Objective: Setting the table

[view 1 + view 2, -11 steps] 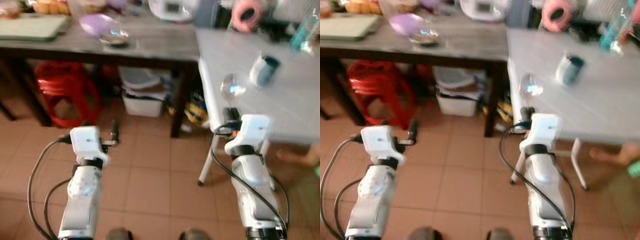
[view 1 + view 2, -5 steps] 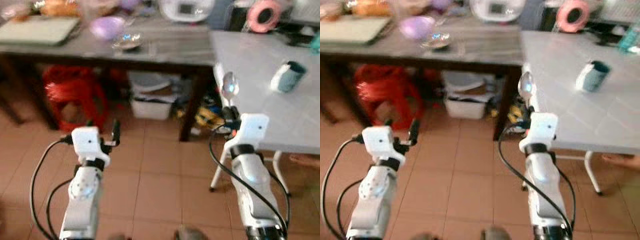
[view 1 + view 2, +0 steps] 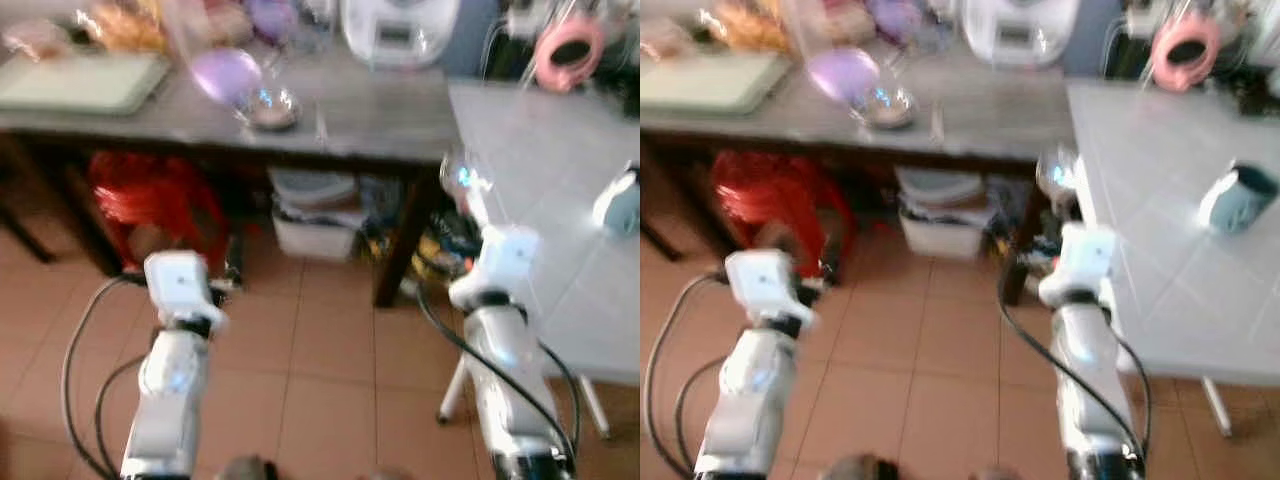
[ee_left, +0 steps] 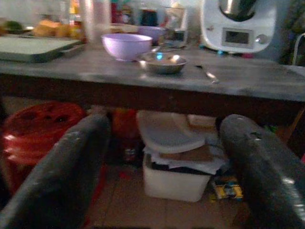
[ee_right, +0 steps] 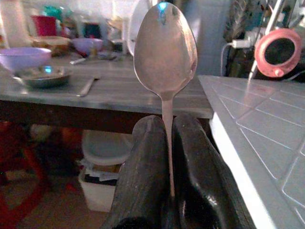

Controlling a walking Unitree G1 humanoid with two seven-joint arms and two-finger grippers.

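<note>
Metal spoon (image 5: 165,52) between right fingers (image 5: 143,167).

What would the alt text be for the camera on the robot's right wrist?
Two black fingers pinch the handle of a metal spoon, its bowl pointing up. Behind stands a grey table with a steel bowl, beside a white tiled table.
</note>
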